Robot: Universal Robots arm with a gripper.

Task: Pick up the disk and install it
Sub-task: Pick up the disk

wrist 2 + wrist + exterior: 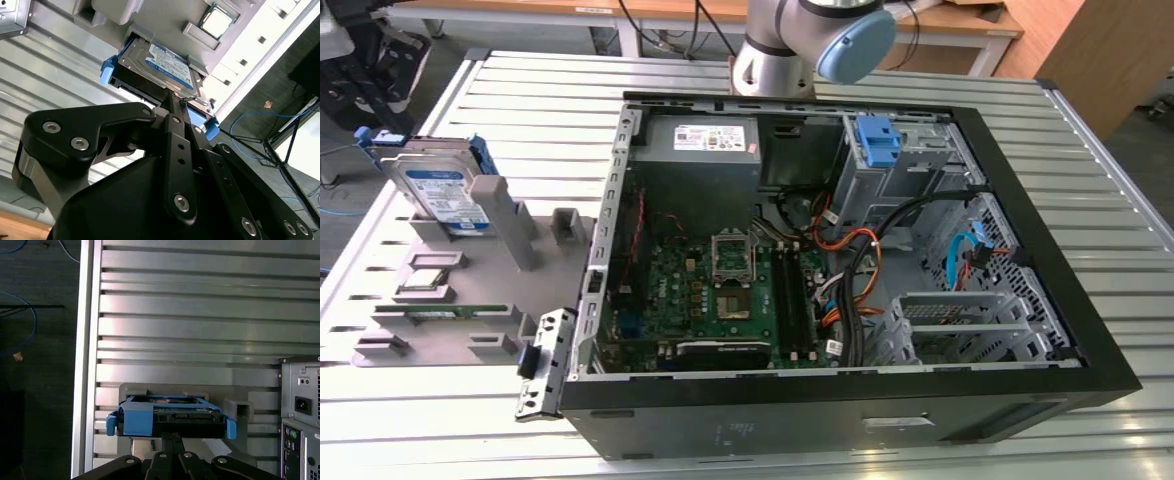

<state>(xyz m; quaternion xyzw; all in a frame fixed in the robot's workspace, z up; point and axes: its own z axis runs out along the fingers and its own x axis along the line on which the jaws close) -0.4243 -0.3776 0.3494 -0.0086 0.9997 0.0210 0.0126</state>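
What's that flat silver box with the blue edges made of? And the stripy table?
The flat rectangular silver disk looks like metal, going by its dull sheen. Its blue carrier frame looks like matte moulded plastic. The ribbed silver table is probably aluminium, since its slats reflect light.

The arm [794,50] runs out past the exterior view's top edge, and there the post of the grey holder [507,225] hides a lower corner of the disk [443,190]. In the second wrist view, the black links of the claw [177,102] cover the disk's near end. In the first wrist view, the computer case [300,410] is cut by the picture's edge.
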